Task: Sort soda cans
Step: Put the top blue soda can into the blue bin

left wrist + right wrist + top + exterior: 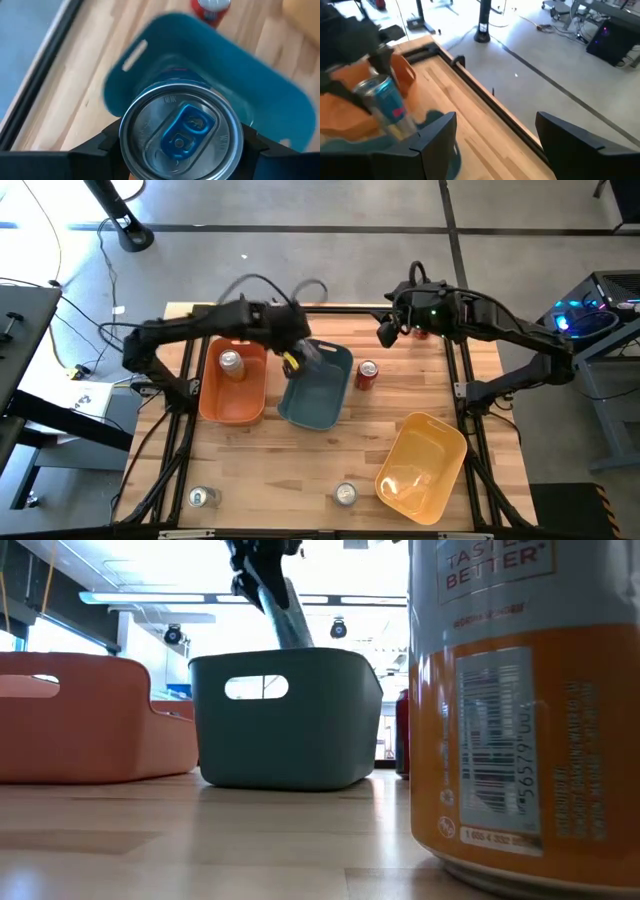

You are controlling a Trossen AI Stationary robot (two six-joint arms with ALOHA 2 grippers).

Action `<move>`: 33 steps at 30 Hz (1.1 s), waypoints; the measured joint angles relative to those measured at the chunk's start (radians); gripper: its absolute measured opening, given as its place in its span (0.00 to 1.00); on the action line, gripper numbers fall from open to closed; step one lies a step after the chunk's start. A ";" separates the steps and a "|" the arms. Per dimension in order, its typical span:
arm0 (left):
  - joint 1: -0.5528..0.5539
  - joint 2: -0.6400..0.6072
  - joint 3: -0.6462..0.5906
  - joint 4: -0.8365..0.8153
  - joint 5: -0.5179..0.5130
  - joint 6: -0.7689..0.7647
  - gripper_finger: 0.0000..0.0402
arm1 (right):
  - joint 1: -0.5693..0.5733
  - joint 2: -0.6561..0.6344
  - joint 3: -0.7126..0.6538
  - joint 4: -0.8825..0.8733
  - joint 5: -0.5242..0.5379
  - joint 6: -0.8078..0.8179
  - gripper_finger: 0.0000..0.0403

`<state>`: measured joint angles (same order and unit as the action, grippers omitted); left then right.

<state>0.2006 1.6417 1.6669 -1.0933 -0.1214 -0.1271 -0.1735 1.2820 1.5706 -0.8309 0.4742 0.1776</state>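
My left gripper is shut on a silver-and-blue soda can over the far left part of the blue-grey bin. The can also shows in the right wrist view and the low view. My right gripper is open and empty near the table's far edge, its fingers wide apart. A silver can stands in the orange bin. A red can stands on the table right of the blue-grey bin. Two silver cans stand near the front edge. My left gripper pinches the can's side wall just below its top rim between its two fingers, one on each side. The can is lifted clear and hangs tilted below the fingers, with its lower end at about the height of the blue-grey bin's rim.
A yellow bin lies at the front right. In the low view one can with an orange lower body stands very near the camera. A black frame rail runs along the table's far edge.
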 joint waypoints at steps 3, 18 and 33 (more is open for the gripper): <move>-0.008 0.071 -0.001 0.001 -0.019 0.000 0.53 | -0.004 0.003 0.000 -0.023 -0.001 0.005 0.67; 0.082 0.300 -0.002 -0.103 -0.064 0.010 0.53 | -0.003 0.007 0.000 -0.123 -0.004 0.035 0.67; 0.106 0.276 -0.002 -0.091 -0.025 -0.002 0.53 | -0.003 0.007 0.000 -0.130 -0.005 0.039 0.67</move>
<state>0.3062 1.9179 1.6653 -1.1843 -0.1460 -0.1287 -0.1764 1.2892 1.5707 -0.9611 0.4694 0.2165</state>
